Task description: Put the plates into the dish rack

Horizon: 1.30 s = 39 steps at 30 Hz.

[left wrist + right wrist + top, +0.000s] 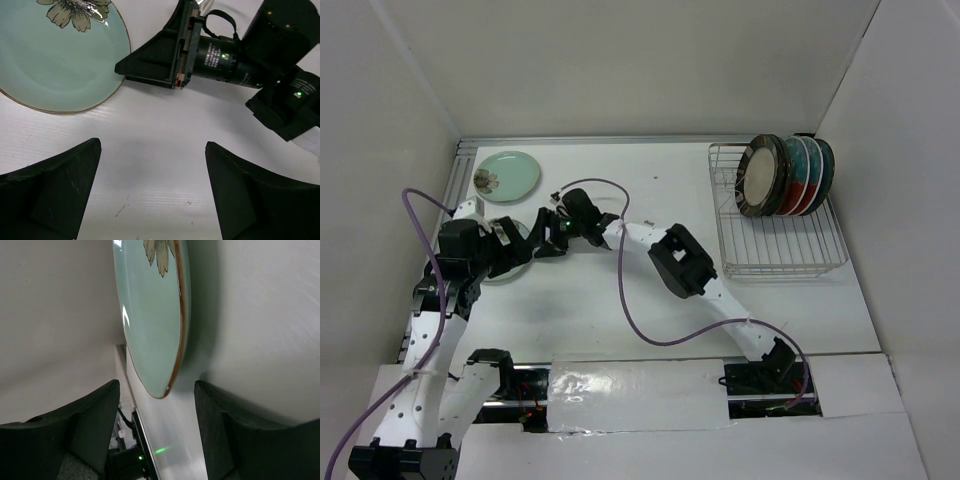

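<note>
Flanking mint plate (150, 315) rim, right hand (157, 386) partly open.

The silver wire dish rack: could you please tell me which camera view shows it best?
The top external view: it shows the whole rectangular silver wire dish rack at the far right, with round glossy ceramic plates standing at its far end. Neither wrist view shows it; each shows a mint-green flowered ceramic plate instead.

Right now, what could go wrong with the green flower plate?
The right hand and left hand, both open, crowd the same mint-green plate, so they might bump. The plate lies flat and looks glossy, so a pinch on its thin rim could slip or push it away.
</note>
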### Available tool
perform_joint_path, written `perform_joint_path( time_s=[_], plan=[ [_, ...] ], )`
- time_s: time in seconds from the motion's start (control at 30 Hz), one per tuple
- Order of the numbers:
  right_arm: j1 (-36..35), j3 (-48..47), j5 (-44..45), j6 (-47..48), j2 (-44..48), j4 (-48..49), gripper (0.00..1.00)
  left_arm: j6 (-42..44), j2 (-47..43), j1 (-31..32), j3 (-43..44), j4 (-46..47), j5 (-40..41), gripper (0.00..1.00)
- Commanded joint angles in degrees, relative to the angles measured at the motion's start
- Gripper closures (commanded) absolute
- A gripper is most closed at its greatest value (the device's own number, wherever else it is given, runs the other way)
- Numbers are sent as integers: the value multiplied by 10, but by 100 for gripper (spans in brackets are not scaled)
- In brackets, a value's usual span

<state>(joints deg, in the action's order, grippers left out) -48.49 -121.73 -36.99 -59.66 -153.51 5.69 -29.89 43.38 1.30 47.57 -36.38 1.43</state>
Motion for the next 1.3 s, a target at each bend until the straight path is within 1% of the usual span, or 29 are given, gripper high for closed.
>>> perform_joint_path(
  time_s=[0.0, 0.07, 0.17, 0.27, 0.3, 0.33, 0.37, 0.4, 0.47, 0.53, 0.57, 0.63, 0.67, 0.7, 0.73, 0.77, 0.8, 0.83, 0.87, 0.93, 0.97, 1.0, 1.03, 1.07, 1.1, 1.13, 1.17, 1.2, 1.27],
  plan=[
    [-15, -37, 22, -55, -54, 20, 31, 7, -7, -2, -2, -2, -13, 2],
    [-20, -60, 28, -68, -69, 20, 33, 2, -13, -2, -2, -7, -18, 2],
    [-26, -66, 40, -90, -87, 28, 36, -3, -13, -2, -2, -7, -23, 2],
    [-26, -66, 53, -95, -93, 35, 52, -3, -18, -2, -2, -7, -28, 2],
    [-26, -66, 53, -85, -93, 35, 66, -3, -18, -2, -2, -7, -28, 2],
    [-26, -66, 60, -75, -85, 28, 72, -3, -18, -2, -2, -7, -28, 2],
    [-21, -56, 69, -65, -78, 22, 78, -3, -13, -2, -2, -7, -28, 2],
    [-20, -32, 78, -44, -56, 22, 89, -3, -13, -2, -2, -7, -28, 2],
    [-13, 6, 94, -15, -25, 22, 99, 2, -7, -2, -2, -7, -28, 2],
    [1, 70, 109, 27, 10, 22, 100, 7, -1, -2, -2, -1, -28, 2],
    [11, 111, 120, 54, 47, 22, 100, 7, 5, -2, -2, 4, -23, 2],
    [23, 146, 132, 85, 85, 16, 100, 7, 12, -2, 5, 10, -23, 2],
    [30, 158, 148, 102, 124, 6, 100, 7, 21, -2, 5, 10, -23, 2],
    [43, 177, 160, 144, 144, -21, 100, 7, 21, -2, 12, 16, -23, 2],
    [48, 178, 175, 167, 164, -42, 100, 7, 29, -2, 17, 22, -23, 2],
    [55, 183, 206, 189, 204, -63, 100, 7, 38, -2, 17, 22, -23, 2],
    [61, 183, 221, 211, 224, -101, 100, 7, 44, -2, 17, 30, -29, 2],
    [75, 190, 236, 251, 245, -119, 100, 7, 50, -2, 23, 36, -29, 2],
    [82, 190, 252, 270, 287, -136, 100, 7, 56, -2, 23, 36, -34, 2],
    [102, 197, 306, 324, 331, -179, 100, 7, 73, -2, 23, 52, -40, 2],
    [108, 197, 325, 342, 373, -192, 100, 2, 80, -2, 23, 57, -49, 2],
    [114, 197, 369, 359, 394, -205, 100, 2, 86, -2, 23, 57, -49, 2],
    [124, 206, 391, 391, 415, -225, 100, 2, 99, -2, 23, 66, -57, 2],
    [125, 211, 413, 407, 437, -231, 100, -3, 106, -2, 23, 74, -65, 2],
    [134, 220, 465, 421, 483, -231, 100, -3, 113, -2, 23, 74, -65, 2],
    [145, 241, 487, 449, 507, -236, 100, -3, 119, -2, 23, 82, -71, 2],
    [150, 252, 510, 463, 552, -231, 100, -9, 133, -2, 23, 82, -71, 3],
    [155, 264, 560, 475, 574, -231, 100, -9, 140, -2, 23, 88, -71, 3],
    [172, 301, 608, 510, 612, -213, 100, -14, 154, -2, 28, 94, -76, 3]
  ],
)
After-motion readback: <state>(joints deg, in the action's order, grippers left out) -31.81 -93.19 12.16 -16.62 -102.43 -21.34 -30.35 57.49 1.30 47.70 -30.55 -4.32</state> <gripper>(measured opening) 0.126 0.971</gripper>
